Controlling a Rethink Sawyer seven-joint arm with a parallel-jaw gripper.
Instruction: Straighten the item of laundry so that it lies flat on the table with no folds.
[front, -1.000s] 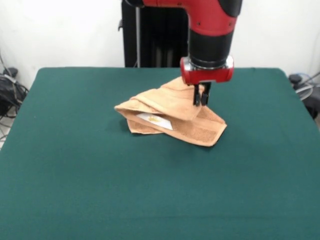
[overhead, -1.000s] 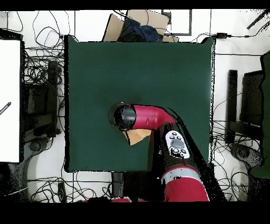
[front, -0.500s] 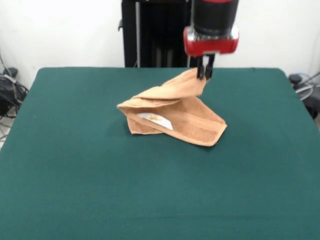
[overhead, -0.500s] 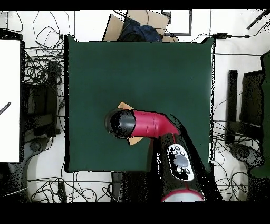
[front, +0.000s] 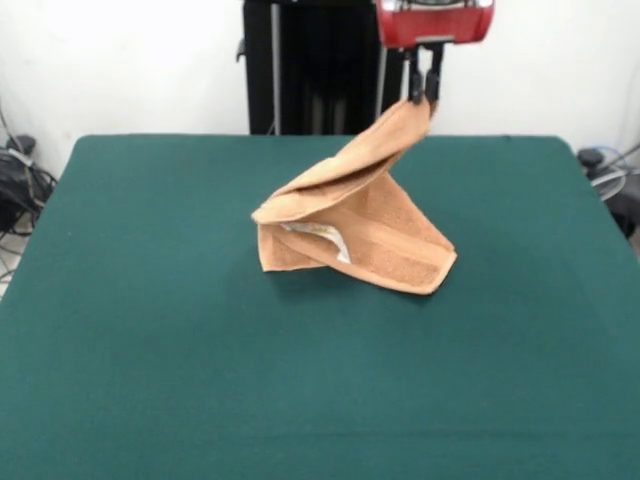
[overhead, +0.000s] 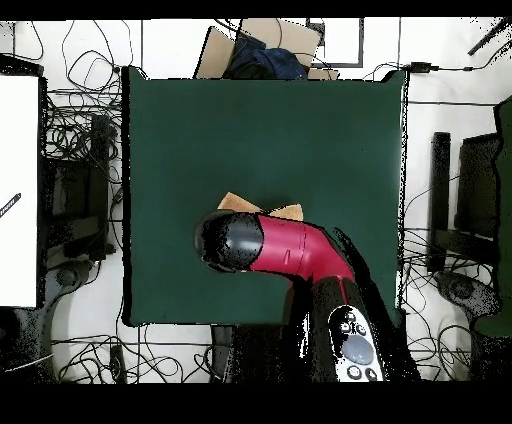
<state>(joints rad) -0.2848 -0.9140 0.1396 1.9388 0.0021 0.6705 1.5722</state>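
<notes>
1. While the near stretch of the table (front: 320, 400) lies bare green in front of you, all the action sits well below and slightly to the picture-left of your pincer: the towel (front: 350, 235) is bunched in a folded heap on the cloth, its lowest layers resting flat with a corner poking out toward the front right.

2. Tucked under the overhanging top fold, down and left of the pincer, there's the white tag (front: 318, 237), peeking out of the heap.

3. From that heap one flap climbs steeply up and back, tapering to a corner that ends right at your pincer (front: 422, 92). The pincer is clenched on that corner of the towel, the two dark fingers (front: 414, 85) pinched nearly together with only cloth between them.

4. You're in the lift-and-unfold step, I'd say: one corner is raised, the rest is not yet off the table, and the folds are clearly not out.

5. My read on the next move: carry the held corner away from the heap so the doubled layers peel open, rather than simply going higher. Watch that the pinch doesn't slip, and that the whole bundle doesn't drag along instead of unfolding.

6. From above, the arm (overhead: 270, 245) covers the pincer and most of the towel; only two small peach bits show past it on the far side.
</notes>
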